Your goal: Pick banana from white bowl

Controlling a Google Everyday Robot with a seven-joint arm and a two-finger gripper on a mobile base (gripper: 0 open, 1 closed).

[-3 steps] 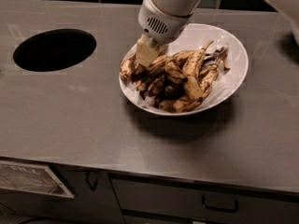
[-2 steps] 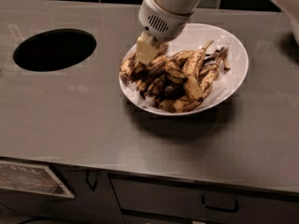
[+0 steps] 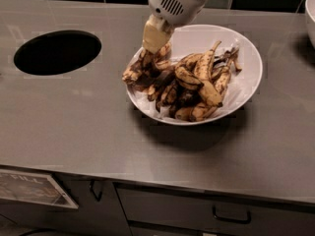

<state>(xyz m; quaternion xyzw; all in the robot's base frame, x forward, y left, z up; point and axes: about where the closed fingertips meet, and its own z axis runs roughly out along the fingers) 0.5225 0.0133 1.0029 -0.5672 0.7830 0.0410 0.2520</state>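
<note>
The white bowl [image 3: 246, 58] stands on the grey counter, right of centre, holding a pile of several overripe bananas. A long, curved, brown-black banana [image 3: 139, 69] with dull yellow patches lies at the pile's left edge, reaching over the bowl's left rim. My gripper [image 3: 155, 37], cream-tipped below a white wrist housing, comes down from the top centre. It is right above the upper end of that banana, touching it. Smaller, yellower spotted bananas [image 3: 206, 80] fill the middle and right of the bowl.
A round black hole [image 3: 56, 52] is cut into the counter at the left. The rim of another white bowl [image 3: 310, 11] shows at the top right edge. Dark tiles run along the back. Below the front edge are drawers with handles [image 3: 231, 215] and a sign [image 3: 29, 188].
My gripper has risen a little from the left side of the pile. The bowl stays about where it was, but the banana at my gripper has been pulled up and others have shifted a little.
</note>
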